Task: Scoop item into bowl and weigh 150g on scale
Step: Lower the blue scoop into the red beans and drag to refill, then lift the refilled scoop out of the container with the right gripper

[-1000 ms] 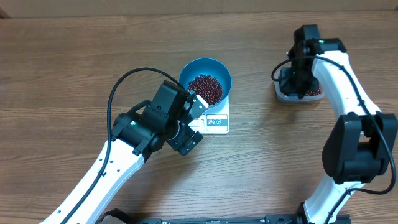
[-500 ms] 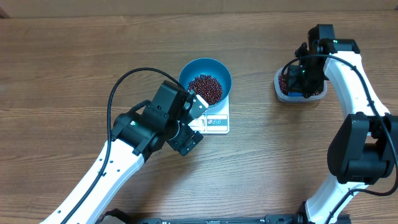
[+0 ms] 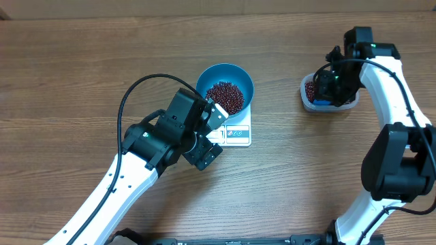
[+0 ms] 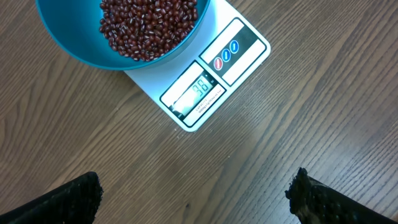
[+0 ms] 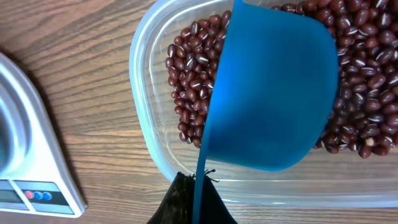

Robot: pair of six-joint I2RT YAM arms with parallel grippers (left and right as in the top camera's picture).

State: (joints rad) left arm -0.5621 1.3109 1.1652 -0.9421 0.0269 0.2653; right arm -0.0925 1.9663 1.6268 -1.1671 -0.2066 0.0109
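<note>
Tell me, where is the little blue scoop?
Right wrist view: the blue scoop is tilted over the clear tub of beans, gripped by the right end effector, right of the scale.

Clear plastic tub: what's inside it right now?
Small dark red-brown dried beans and the bright blue plastic scoop, gripped by the right gripper. The scoop covers the beans beneath it.

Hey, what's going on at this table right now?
Beans are being weighed out. The right gripper is shut on the handle of a blue scoop, which is down in the tub of beans on the right. The bowl sits on the scale, already partly filled. The left gripper hangs open near the scale's display, holding nothing.
</note>
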